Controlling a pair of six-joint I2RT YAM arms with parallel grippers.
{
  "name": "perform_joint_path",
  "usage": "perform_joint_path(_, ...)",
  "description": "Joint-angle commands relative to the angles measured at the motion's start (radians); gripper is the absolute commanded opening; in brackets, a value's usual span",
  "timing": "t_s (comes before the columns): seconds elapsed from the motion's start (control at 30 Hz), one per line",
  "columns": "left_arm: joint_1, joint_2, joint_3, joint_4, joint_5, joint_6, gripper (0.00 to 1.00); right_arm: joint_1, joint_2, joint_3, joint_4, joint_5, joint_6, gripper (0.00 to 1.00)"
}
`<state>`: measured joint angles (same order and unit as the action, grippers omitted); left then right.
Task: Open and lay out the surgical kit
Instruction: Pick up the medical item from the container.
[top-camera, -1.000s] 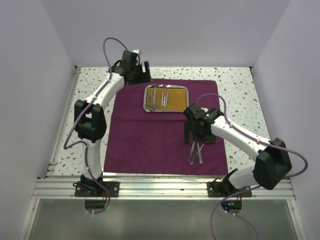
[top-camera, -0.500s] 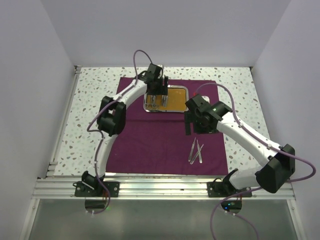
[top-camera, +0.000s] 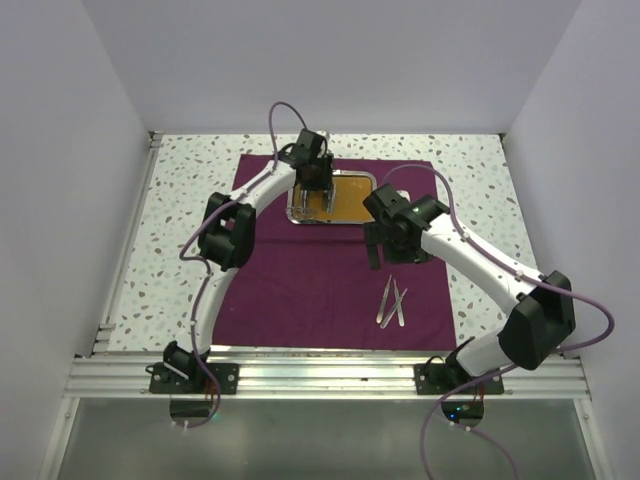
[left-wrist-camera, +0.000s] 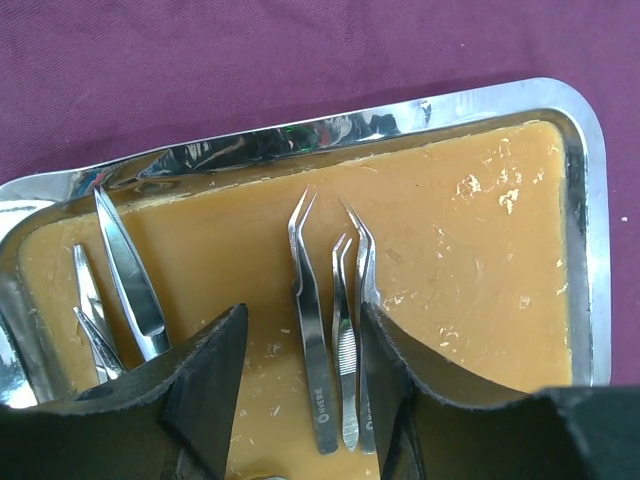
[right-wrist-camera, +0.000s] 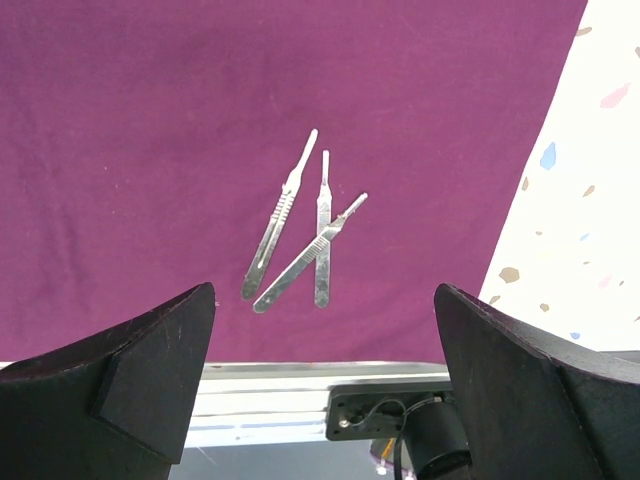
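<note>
The dark purple cloth (top-camera: 300, 280) lies spread flat on the table. The steel tray (top-camera: 368, 180) with its orange-brown liner (left-wrist-camera: 470, 260) sits at the cloth's far end. My left gripper (top-camera: 312, 203) is open, low over the tray's left half. In the left wrist view its fingers (left-wrist-camera: 205, 380) straddle three thin tweezers (left-wrist-camera: 312, 340) on the liner. More pointed steel instruments (left-wrist-camera: 125, 280) lie at the tray's left end. My right gripper (top-camera: 373, 252) is open and empty above the cloth. Three thin silver instruments (right-wrist-camera: 300, 225) lie crossed on the cloth near the front right (top-camera: 392, 303).
The cloth sits on a speckled white tabletop (top-camera: 180, 200) with white walls on three sides. An aluminium rail (top-camera: 320, 375) runs along the near edge. The right arm's base mount (right-wrist-camera: 430, 425) shows below the cloth edge in the right wrist view.
My left arm came down low over the tray and settled over the tweezers. My right gripper lifted away from the three instruments on the cloth and drew back toward the tray.
</note>
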<state>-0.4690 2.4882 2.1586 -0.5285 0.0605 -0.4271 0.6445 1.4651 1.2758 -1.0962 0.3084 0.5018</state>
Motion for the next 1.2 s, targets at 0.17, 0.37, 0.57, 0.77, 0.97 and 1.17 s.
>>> perform_joint_path(0.17,-0.008,0.054,0.024,0.03,0.032,-0.006,0.43,-0.009,0.041,0.072,-0.01,0.009,-0.049,0.94)
perform_joint_path(0.37,-0.013,0.077,0.026,0.027,0.038,-0.007,0.34,-0.019,0.049,0.074,-0.014,0.006,-0.069,0.93)
perform_joint_path(0.57,-0.017,0.087,0.024,0.018,0.032,-0.004,0.17,-0.028,0.052,0.066,-0.014,0.003,-0.082,0.93)
perform_joint_path(0.77,-0.017,0.069,0.032,0.013,0.004,-0.004,0.0,-0.034,0.049,0.06,-0.005,-0.003,-0.086,0.93)
perform_joint_path(0.97,0.001,-0.001,0.082,-0.002,-0.053,-0.006,0.0,-0.034,0.046,0.066,0.004,-0.006,-0.088,0.92)
perform_joint_path(1.17,0.015,-0.115,0.066,-0.018,-0.105,0.016,0.0,-0.032,0.052,0.082,0.006,-0.014,-0.082,0.92)
